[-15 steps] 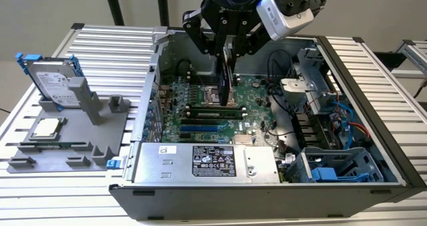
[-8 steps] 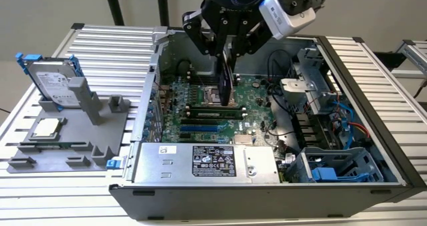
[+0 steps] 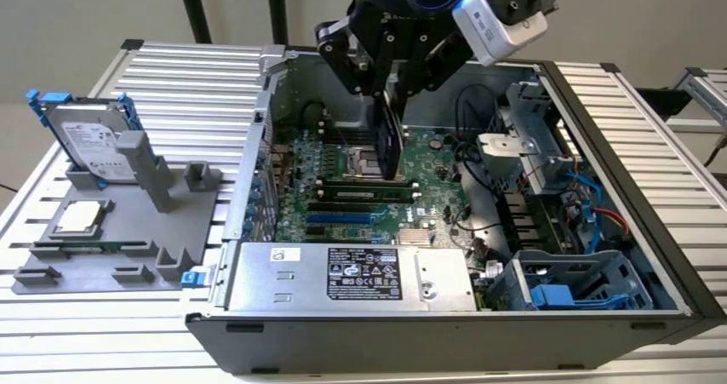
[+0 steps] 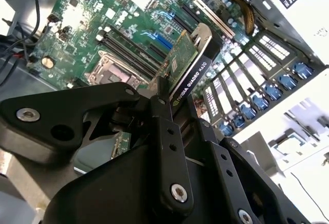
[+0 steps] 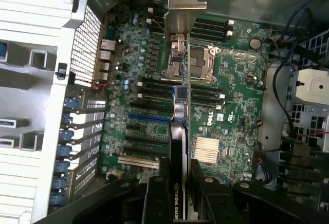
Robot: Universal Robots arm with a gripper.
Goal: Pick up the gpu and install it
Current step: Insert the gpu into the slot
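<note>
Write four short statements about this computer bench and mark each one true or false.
1. The gripper is shut on the graphics card. True.
2. The graphics card lies on the grey holder beside the case. False: it hangs edge-down over the motherboard inside the case.
3. A hard drive stands upright on the grey holder, at the exterior view's left. True.
4. The case is closed up with its side panel on. False: the case is open and the motherboard shows.
</note>
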